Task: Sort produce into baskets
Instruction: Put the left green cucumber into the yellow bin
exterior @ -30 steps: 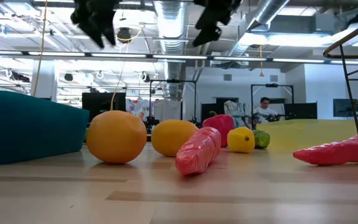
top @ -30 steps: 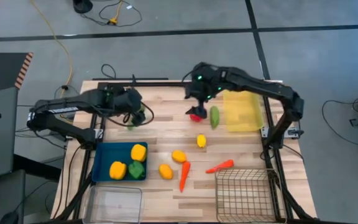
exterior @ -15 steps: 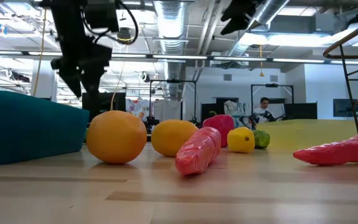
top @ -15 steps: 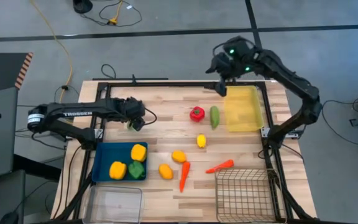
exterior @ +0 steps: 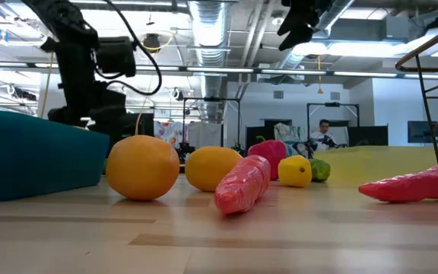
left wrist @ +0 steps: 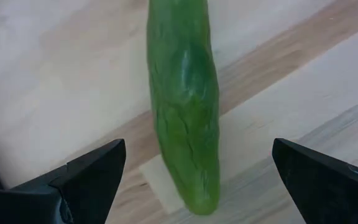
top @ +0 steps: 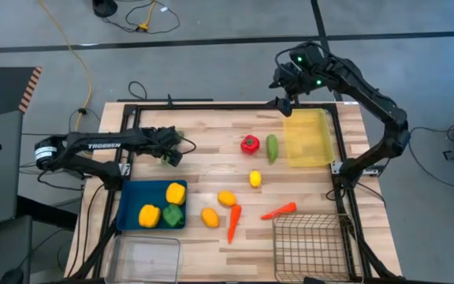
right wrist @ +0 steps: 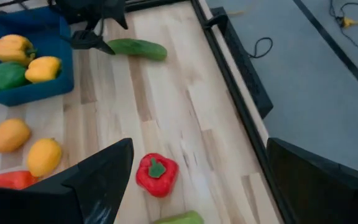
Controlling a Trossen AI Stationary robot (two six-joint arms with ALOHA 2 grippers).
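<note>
A green cucumber (left wrist: 185, 112) lies on the wooden table at its far left (top: 165, 161). My left gripper (left wrist: 199, 149) is open and low over it (top: 172, 155), one finger on each side of the cucumber and apart from it. My right gripper (top: 280, 101) is open and empty, high above the table's far edge beside the translucent yellow tray (top: 310, 138). A red bell pepper (top: 249, 143) and a green vegetable (top: 272, 147) lie left of that tray. The blue tray (top: 132, 193) holds two yellow peppers and a green one.
Two orange lemons (top: 226, 198) (top: 210, 216), a small yellow lemon (top: 254, 178) and two carrots (top: 233, 222) (top: 279, 211) lie mid-table. The clear bin (top: 144, 256) stands at the near left, the wire basket (top: 310, 244) at the near right. A black frame edges the table.
My left gripper has gone down to the cucumber, shifting a little toward the table's near edge. My right gripper has risen from the red pepper and gone toward the table's far edge and right; the pepper has stayed on the table.
</note>
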